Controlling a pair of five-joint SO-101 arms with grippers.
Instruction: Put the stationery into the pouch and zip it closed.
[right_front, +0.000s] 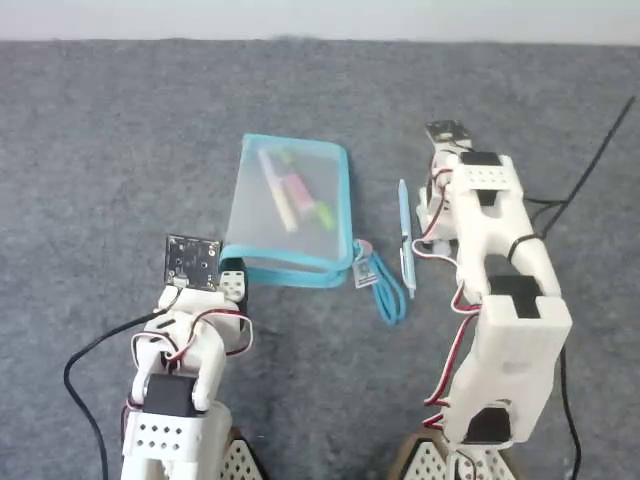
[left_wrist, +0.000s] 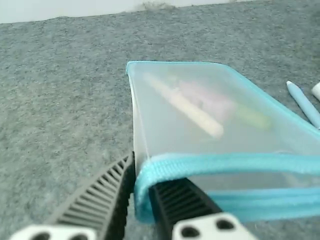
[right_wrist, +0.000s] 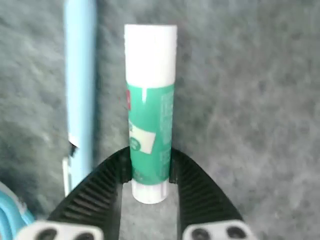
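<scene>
Both arms are wearing white plastic shells dotted with small holes. The left arm (right_front: 165, 435) is trailing a black cable and red wires; the right arm (right_front: 510, 320) is showing black motor blocks and looping red-and-white wires. Ribbed black fingers (right_wrist: 100, 187) are sitting on white mounts.

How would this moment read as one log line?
left gripper: shut on pouch | right gripper: shut on glue stick | pen: beside pouch

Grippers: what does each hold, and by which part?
The right gripper holds the glue stick by its green body near one end; the left gripper, the pouch by a corner of its zipper edge.
</scene>
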